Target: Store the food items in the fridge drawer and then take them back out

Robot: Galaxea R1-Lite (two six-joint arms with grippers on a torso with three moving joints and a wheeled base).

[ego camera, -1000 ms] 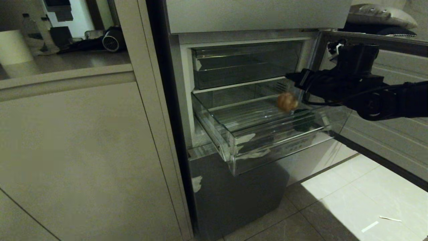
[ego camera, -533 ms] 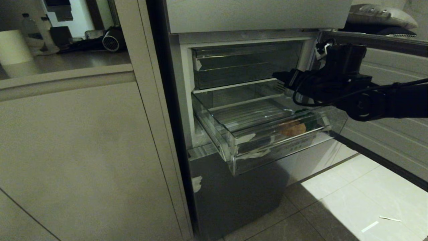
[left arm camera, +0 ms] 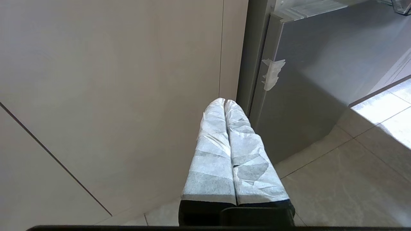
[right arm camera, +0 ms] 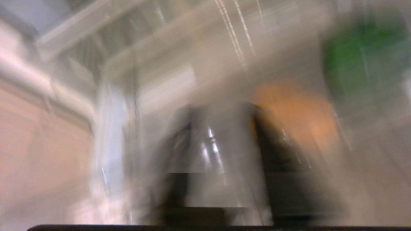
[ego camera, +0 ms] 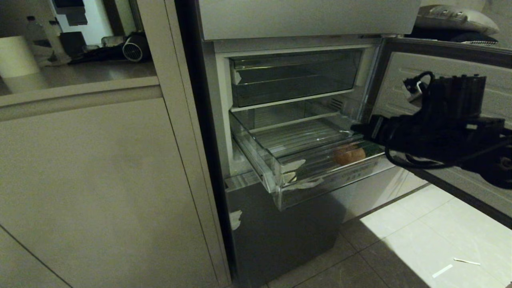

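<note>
Orange piece (ego camera: 349,154) now in fridge drawer (ego camera: 320,180); right tool (ego camera: 356,129) back, empty.

Pale cabinet panels (ego camera: 100,180) fill the left side, with a counter ledge (ego camera: 80,90) above them. Far left, a dim room (ego camera: 88,32) holds a small fan (ego camera: 134,50) and dark clutter. At right, the floor (ego camera: 420,240) is large glossy tiles with a bright patch of light, and two white paper scraps (ego camera: 454,267) lie on it.
</note>
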